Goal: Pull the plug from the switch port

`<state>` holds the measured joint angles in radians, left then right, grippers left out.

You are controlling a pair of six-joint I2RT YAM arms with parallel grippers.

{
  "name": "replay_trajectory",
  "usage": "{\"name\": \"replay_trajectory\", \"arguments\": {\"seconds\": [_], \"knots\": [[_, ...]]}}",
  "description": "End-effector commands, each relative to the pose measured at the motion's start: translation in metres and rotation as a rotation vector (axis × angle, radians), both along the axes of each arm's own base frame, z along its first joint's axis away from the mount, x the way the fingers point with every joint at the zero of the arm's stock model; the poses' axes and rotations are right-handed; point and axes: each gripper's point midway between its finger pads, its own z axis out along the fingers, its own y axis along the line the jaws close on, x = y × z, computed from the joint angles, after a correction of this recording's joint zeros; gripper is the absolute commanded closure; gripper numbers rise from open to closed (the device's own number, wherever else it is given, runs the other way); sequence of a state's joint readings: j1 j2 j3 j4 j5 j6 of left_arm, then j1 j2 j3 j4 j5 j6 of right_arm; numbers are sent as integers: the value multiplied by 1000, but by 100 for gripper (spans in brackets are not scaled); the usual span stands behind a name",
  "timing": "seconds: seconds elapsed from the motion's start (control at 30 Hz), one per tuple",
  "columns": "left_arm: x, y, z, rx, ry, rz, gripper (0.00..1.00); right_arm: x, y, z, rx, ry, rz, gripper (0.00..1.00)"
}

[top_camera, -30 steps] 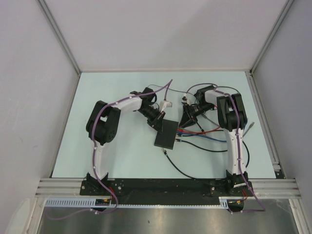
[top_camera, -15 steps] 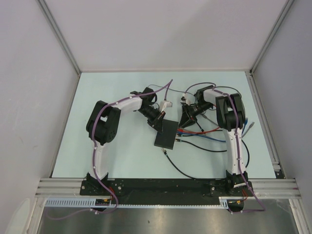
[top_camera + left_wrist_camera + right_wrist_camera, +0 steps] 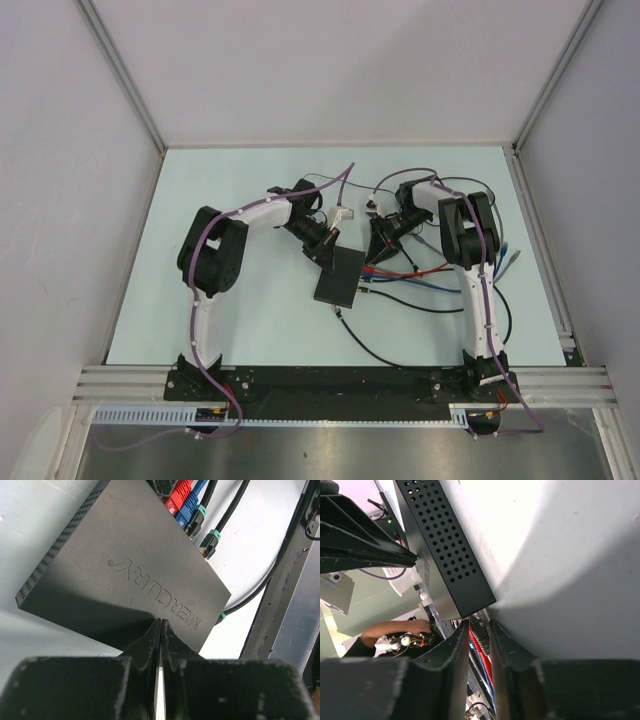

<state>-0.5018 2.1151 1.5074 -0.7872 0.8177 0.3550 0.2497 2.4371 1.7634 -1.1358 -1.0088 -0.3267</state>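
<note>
- Flat matte-black rectangular box (image 3: pixel 338 280), "MERCURY" embossed on its top, lies mid-way across the pale table (image 3: pixel 230 200). In the top view the cables fan out from its 3 o'clock edge.
- Right gripper (image 3: pixel 479 624) sits at that cabled edge, at 3 o'clock of the box. Its fingers (image 3: pixel 455 650) are a narrow gap apart and straddle a dark plug (image 3: pixel 480 630), with a red cable (image 3: pixel 484 657) just behind it.
- Cannot tell if the pads actually pinch the plug or only flank it.
- Switch port not visible: the plugs and fingertips cover the socket face, so which socket it is can't be read.
- Left gripper (image 3: pixel 160 626) is at the box's 11 o'clock corner in the top view, well apart from the plugs. Its fingers are pressed together, tips at the near edge of the top face just below the logo.
- Left wrist view: red plug (image 3: pixel 177 494), blue plug (image 3: pixel 192 502) and black teal-booted cables (image 3: pixel 199 517) sit in a row on the far edge, at 1 o'clock of the tips. The frame's top border cuts off the red plug.
- Top view: both grippers are small and dark against the box, so finger state is unreadable there.
- Right wrist view: the lower half is dark and the cables below the fingers merge together.
</note>
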Motion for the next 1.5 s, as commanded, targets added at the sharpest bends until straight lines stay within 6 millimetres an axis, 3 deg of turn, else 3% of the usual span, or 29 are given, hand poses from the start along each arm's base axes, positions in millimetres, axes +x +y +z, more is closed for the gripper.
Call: {"name": "replay_trajectory", "arguments": {"seconds": [0.0,0.13,0.43,0.83,1.13,1.37,1.47], "knots": [[13,5,-26,74,-70,-8,93,-13,-19,-73,-214,-70,142,79],[14,5,-27,73,-71,-7,93,-13,-20,-74,-223,-70,144,89],[15,6,-29,83,-77,-7,93,-9,-27,-71,-219,-85,184,96],[14,4,-30,81,-79,-11,93,-19,-35,-69,-232,-72,253,100],[15,4,-31,87,-79,-8,93,0,-33,-64,-212,-72,229,100],[14,4,-32,86,-78,-10,93,-28,-40,-56,-193,-35,302,100],[15,4,-31,84,-79,-9,93,-28,-43,-57,-204,-52,319,100]]}}
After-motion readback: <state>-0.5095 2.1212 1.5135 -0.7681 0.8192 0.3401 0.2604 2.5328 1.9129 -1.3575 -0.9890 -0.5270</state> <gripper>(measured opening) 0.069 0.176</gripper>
